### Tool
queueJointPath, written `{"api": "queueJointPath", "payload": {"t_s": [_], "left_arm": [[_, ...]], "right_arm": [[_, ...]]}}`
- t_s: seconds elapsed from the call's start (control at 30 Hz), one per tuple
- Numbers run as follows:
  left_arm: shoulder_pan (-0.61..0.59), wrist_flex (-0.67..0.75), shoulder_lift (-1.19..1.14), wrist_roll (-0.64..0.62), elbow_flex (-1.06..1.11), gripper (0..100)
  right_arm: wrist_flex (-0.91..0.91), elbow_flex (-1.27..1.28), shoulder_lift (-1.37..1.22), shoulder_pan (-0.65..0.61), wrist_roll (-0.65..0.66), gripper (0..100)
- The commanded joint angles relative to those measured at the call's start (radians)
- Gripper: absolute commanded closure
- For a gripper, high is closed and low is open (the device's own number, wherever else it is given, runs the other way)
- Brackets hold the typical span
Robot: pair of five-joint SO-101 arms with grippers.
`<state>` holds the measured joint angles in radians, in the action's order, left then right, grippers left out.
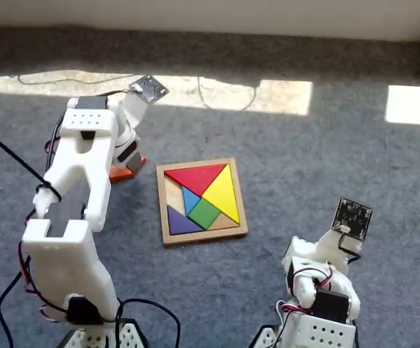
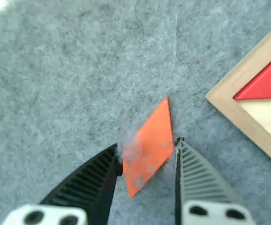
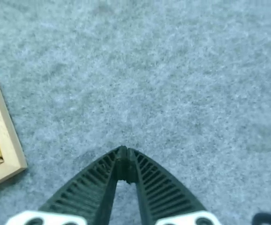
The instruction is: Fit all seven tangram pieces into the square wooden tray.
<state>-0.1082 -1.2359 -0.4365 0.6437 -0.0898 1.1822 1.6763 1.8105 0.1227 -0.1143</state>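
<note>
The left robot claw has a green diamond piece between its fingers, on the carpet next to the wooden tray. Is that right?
Not quite. The diamond piece in the left gripper is orange, not green, as the left wrist view shows. It does lie on the carpet beside the wooden tray.

You have the square wooden tray lying flat at mid-frame, slightly turned. Inside it sit a red triangle along the top, a yellow triangle at right, a blue piece, a green square and a purple triangle at lower left. The orange parallelogram is on the grey carpet, left of the tray's upper corner and apart from it.
</note>
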Motion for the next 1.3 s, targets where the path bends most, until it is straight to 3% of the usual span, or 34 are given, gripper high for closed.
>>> {"api": "queueJointPath", "payload": {"t_s": [0.0,0.47,0.8,1.07,1.27], "left_arm": [[-0.01,-0.055,-0.053,0.044,-0.099,81],[-0.028,-0.126,-0.202,0.046,-0.231,81],[-0.027,-0.186,-0.202,0.041,-0.275,99],[-0.007,-0.482,-0.202,-0.186,-0.555,99],[0.016,-0.523,-0.202,-0.295,-0.596,99]], "right_arm": [[-0.019,0.113,0.012,0.008,-0.011,99.5],[-0.021,0.113,0.012,0.008,-0.011,99.5],[-0.021,0.113,0.012,0.01,-0.011,99.5],[-0.021,0.113,0.012,0.01,-0.011,99.5],[-0.021,0.113,0.012,0.01,-0.011,99.5]]}}
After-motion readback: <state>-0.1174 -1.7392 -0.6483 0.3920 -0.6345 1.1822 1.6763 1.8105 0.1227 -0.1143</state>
